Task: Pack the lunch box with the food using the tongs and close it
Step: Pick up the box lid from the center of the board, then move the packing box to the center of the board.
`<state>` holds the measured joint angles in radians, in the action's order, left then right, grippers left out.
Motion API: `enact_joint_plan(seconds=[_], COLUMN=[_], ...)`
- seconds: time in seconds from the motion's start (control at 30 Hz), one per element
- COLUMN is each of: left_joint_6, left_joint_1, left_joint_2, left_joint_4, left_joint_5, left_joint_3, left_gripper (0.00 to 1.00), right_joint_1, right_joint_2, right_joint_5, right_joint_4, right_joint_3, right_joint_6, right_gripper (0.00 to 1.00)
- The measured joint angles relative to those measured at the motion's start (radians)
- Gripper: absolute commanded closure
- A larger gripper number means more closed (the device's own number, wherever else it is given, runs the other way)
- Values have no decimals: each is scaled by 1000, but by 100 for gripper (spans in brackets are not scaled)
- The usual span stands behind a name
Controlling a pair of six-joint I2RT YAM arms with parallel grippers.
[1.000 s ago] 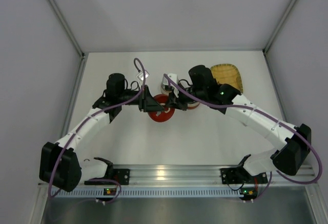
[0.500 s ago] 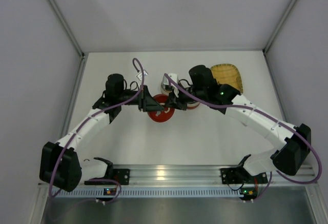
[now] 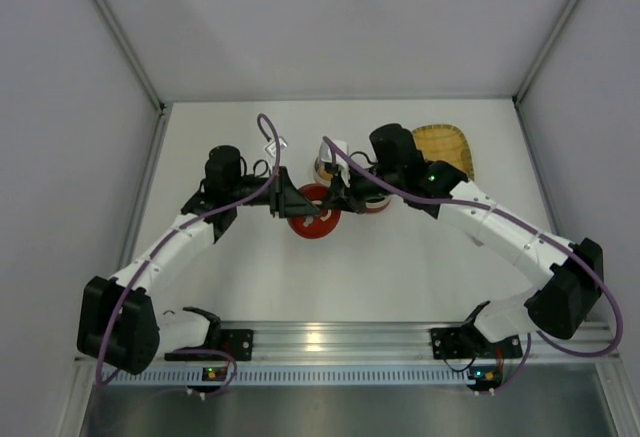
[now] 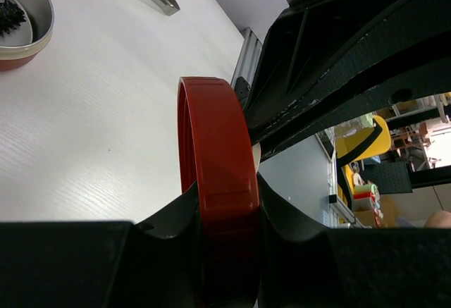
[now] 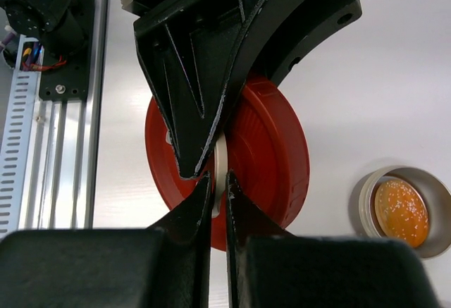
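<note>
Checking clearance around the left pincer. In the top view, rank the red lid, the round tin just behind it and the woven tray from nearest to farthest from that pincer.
1. red lid, held in the left pincer, mid-table.
2. round tin, just beyond the lid, toward the back.
3. woven tray, far off at the back right.

a robot lab cell: white table (image 3: 400, 267) walled by plain grey panels (image 3: 330, 17), aluminium rail (image 3: 330, 342) at its near edge.

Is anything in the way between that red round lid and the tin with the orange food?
Nothing visible: only bare white table lies between the red round lid and the round metal tin holding orange food.
</note>
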<state>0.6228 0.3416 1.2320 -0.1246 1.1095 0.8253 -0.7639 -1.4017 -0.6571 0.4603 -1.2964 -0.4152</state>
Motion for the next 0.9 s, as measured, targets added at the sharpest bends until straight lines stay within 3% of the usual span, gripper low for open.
enact_joint_plan(seconds=[0.1, 0.13, 0.17, 0.23, 0.43, 0.6, 0.9], left_joint_6=[3, 4, 4, 14, -10, -35, -120], left_joint_1=[0, -1, -1, -8, -53, -108, -159], left_joint_2=[0, 0, 0, -2, -26, -25, 38], left_joint_4=[-5, -9, -13, -61, -101, -90, 51], left_joint_5=[-1, 0, -1, -11, -34, -41, -76], left_joint_3=[-3, -3, -3, -2, 10, 10, 66], left_gripper=[79, 63, 57, 47, 33, 2, 2], right_joint_1=[4, 8, 13, 31, 124, 196, 345], right_joint_2=[-2, -2, -2, -7, -52, -52, -79], right_joint_5=[-5, -11, -20, -52, -102, -103, -38], right_joint_4=[0, 0, 0, 46, 175, 220, 309], right_joint_3=[-1, -2, -2, 2, 29, 29, 0], right_joint_6=[6, 9, 15, 27, 53, 48, 33], right_gripper=[100, 100, 100, 100, 100, 100, 100])
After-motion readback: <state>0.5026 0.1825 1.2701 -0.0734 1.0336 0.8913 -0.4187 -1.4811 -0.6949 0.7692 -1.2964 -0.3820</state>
